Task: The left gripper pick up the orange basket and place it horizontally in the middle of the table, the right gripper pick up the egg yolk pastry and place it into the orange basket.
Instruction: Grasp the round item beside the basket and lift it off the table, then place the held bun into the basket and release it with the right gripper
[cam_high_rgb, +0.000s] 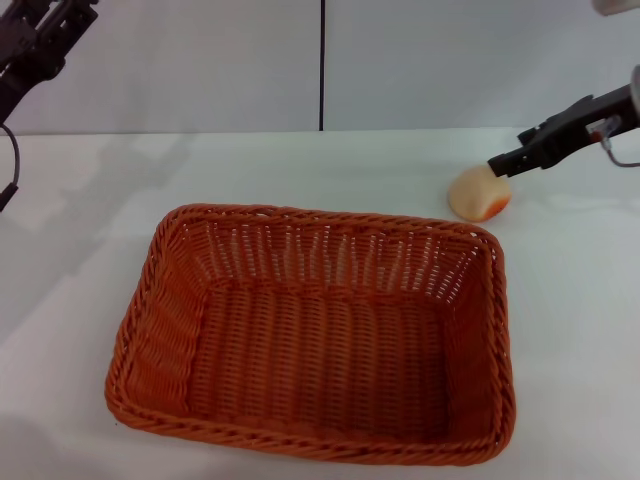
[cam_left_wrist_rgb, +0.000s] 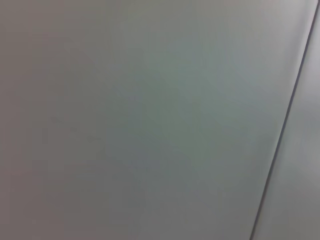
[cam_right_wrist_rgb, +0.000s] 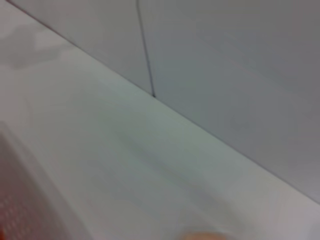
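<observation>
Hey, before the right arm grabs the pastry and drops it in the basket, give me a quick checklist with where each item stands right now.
1. Orange basket set horizontally mid-table: ok.
2. Basket interior empty, ready to receive: ok.
3. Egg yolk pastry still on the table, outside the basket by its far right corner: ok.
4. Right tool at the pastry: ok, its tip is at the pastry's top edge.
5. Right tool closed on the pastry: not yet.
6. Left tool clear of the basket: ok, raised at far left.
</observation>
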